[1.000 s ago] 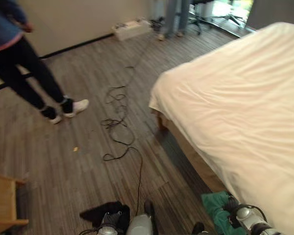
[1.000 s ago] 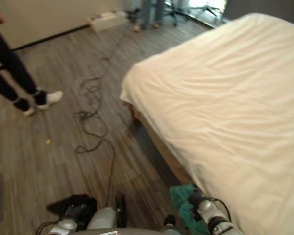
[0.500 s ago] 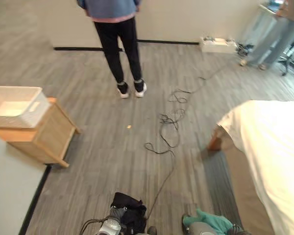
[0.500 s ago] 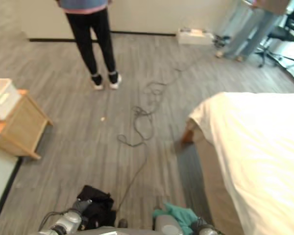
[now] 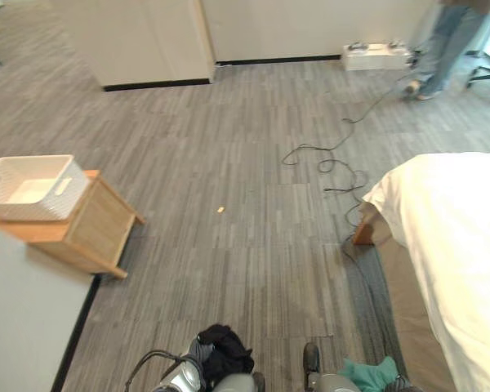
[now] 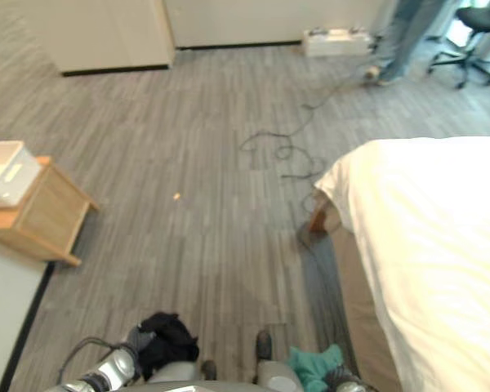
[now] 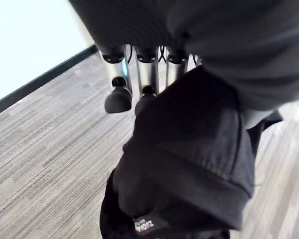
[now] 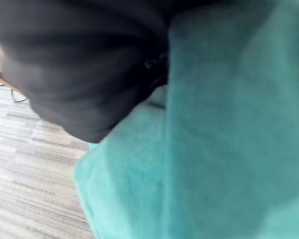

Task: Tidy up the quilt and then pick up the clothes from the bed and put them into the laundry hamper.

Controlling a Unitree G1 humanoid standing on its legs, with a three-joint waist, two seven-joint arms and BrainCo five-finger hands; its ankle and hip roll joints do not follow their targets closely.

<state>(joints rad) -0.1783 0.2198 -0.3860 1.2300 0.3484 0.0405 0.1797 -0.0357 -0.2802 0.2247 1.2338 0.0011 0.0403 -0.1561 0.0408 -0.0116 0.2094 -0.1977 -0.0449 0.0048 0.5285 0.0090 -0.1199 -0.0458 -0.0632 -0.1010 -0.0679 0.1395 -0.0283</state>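
- Low at the robot's front, the left robot hand (image 7: 139,74) curled round black clothes (image 5: 223,354); green clothes (image 5: 367,374) hid the right one's grip, so I cannot tell.
- Carrying step, seemingly; next needs approaching the white hamper (image 5: 31,188) on its wooden stand (image 5: 90,233).

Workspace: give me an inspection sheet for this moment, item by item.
Surface: grey plank floor; bed with a smooth pale quilt, no clothes seen on it.
Job's things: black garment in the left hand; green garment at the right hand; white hamper on a wooden stand ahead to the left.
Clutter: small orange scrap on the floor.
Hands: left curled round the black garment; right hand's fingers hidden by green cloth.
Cables: black cable running from the bed corner to a white box at the wall.
Surroundings: a person's legs and an office chair far right.
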